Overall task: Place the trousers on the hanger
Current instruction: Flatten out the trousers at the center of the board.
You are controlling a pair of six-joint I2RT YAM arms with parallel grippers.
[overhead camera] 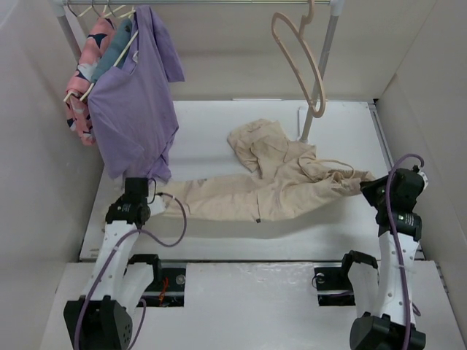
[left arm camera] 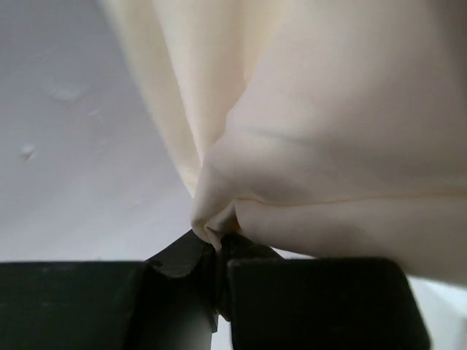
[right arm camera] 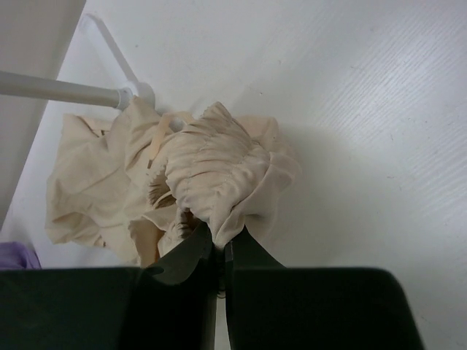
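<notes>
The trousers (overhead camera: pixel 277 182) stretch across the tabletop (overhead camera: pixel 219 131) between both pincers. The left pincer (left arm camera: pixel 217 251) is shut on 1 leg end, the right pincer (right arm camera: pixel 219 244) on the gathered waistband. The hanger (overhead camera: pixel 319 109) hangs behind, well apart. The bunched middle folds are hard to make out.

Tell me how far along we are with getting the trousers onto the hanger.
Done: the trousers are gripped at both ends, the left gripper shut on a leg, the right gripper shut on the gathered waist. In hand: they lie strung between the grippers across the table. Left: lifting and draping them over the hanger, which hangs bare on the rail.
</notes>
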